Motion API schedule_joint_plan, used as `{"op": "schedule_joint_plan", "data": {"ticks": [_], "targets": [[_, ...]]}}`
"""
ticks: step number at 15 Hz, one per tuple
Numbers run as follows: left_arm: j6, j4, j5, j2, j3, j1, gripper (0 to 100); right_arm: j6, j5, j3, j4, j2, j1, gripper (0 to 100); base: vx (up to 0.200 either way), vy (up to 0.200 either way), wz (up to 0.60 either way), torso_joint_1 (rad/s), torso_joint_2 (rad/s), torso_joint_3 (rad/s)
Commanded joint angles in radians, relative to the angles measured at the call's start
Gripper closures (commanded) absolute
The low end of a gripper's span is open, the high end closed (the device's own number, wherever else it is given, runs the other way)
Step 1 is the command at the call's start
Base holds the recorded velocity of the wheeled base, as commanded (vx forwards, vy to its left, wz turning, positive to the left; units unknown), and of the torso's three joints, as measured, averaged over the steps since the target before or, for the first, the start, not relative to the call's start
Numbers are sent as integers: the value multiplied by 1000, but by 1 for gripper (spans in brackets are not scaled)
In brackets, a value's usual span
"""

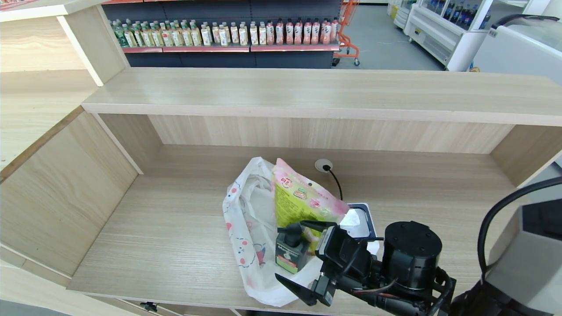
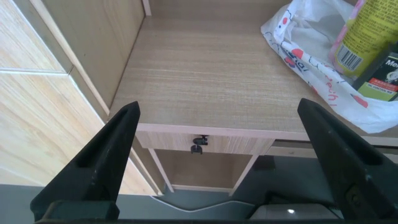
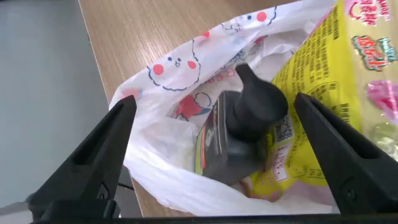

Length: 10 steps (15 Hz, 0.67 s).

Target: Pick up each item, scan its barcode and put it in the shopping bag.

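Black pump bottle (image 3: 249,134) and yellow pouch (image 1: 298,197) sat in the shopping bag (image 1: 246,228); right tool (image 3: 214,102), left tool (image 2: 217,109) gaped empty; release looked done, withdrawal seemed next.

On the counter (image 1: 167,237) I count one white shopping bag (image 1: 246,228) holding two items: one yellow-and-pink snack pouch (image 1: 298,202) and one dark pump bottle (image 1: 290,253). One scanner (image 1: 361,218) sits just beside the bag, with one black cable (image 1: 337,182).

Partly hidden: barcode scanner (image 1: 366,219), behind snack pouch (image 1: 298,197); pump bottle (image 3: 249,112) base sunk in shopping bag (image 3: 180,74); pouch cut off at right wrist view's edge; bottle print too small to read.
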Motion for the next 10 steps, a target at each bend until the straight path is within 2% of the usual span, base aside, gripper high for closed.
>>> {"op": "schedule_joint_plan", "data": {"ticks": [1,2,3,5,7,10], "targets": [[-1,0,0,0,0,0,0,16,1,-1,37,-114,27,0,0,0,0,0,0,0],[-1,0,1,0,0,0,0,22,-1,-7,104,-198,36,0,0,0,0,0,0,0],[-1,0,0,0,0,0,0,33,-6,-27,245,-347,45,0,0,0,0,0,0,0],[-1,0,0,0,0,0,0,64,-12,-50,426,-525,33,0,0,0,0,0,0,0],[1,0,0,0,0,0,0,87,-41,-55,495,-618,-21,0,0,0,0,0,0,0],[-1,0,0,0,0,0,0,165,-102,-55,498,-660,-116,0,0,0,0,0,0,0]]}}
